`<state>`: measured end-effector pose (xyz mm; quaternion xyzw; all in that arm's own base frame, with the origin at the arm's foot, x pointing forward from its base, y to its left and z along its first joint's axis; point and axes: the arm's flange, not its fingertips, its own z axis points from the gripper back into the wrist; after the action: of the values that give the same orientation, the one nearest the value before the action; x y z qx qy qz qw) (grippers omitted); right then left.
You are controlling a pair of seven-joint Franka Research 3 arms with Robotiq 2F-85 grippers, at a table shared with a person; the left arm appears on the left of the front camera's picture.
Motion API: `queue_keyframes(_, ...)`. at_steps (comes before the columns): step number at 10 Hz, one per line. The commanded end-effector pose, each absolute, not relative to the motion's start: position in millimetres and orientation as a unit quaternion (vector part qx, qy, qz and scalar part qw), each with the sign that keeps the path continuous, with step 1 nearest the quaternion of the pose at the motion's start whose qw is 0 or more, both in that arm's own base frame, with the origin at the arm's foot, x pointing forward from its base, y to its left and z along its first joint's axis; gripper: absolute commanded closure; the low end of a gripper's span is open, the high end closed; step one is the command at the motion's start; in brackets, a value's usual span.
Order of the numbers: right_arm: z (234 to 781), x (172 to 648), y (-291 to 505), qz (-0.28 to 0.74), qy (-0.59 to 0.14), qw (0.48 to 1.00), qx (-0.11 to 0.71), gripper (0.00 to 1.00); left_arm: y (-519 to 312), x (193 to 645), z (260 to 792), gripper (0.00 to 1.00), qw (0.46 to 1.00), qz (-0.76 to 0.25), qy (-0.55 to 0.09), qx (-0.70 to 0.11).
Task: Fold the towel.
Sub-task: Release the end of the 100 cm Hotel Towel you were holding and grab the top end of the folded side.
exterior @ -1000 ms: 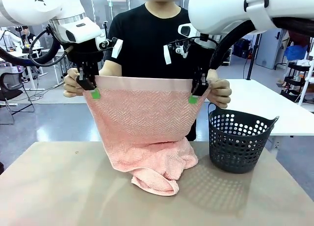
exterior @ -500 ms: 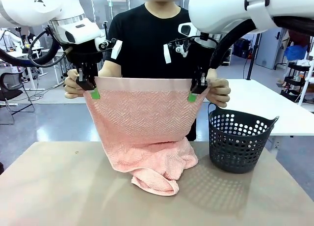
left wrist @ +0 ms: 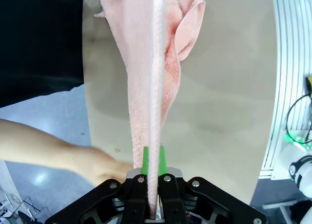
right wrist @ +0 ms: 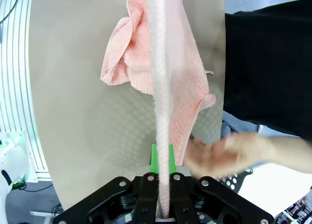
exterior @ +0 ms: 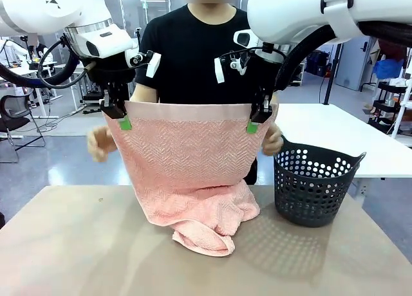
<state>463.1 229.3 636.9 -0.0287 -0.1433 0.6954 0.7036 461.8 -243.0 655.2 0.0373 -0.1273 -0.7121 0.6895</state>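
Observation:
The pale pink towel (exterior: 187,161) hangs by its plain hem band above the table, its lower end bunched on the tabletop. My left gripper (exterior: 124,121) is shut on the towel's top left corner and my right gripper (exterior: 253,124) is shut on the top right corner. In the left wrist view the towel (left wrist: 151,87) runs edge-on between the green pads (left wrist: 145,160). The right wrist view shows the towel (right wrist: 163,83) pinched the same way between the pads (right wrist: 154,158). The person's hands (exterior: 100,143) hang blurred below the corners, apart from the hem.
A dark perforated basket (exterior: 313,183) stands on the table to the right of the towel, close to my right gripper. The person in a black shirt (exterior: 193,51) stands right behind the towel at the far edge. The beige tabletop (exterior: 77,244) stretches toward me.
The person's hands have let go of the towel's top corners and dropped lower. Both grippers still hold the hem at the same height.

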Motion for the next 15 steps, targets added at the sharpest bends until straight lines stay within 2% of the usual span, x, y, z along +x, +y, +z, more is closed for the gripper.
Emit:
queue_keyframes(1,636.5,463.2,228.6,0.696,-0.142,0.704,-0.031,1.00,-241.8,462.4,656.9,1.00,0.690,-0.711,-0.129,0.038)
queue_keyframes(15,636.5,463.2,228.6,0.696,-0.142,0.704,-0.031,1.00,-241.8,462.4,656.9,1.00,0.690,-0.711,-0.129,0.038)
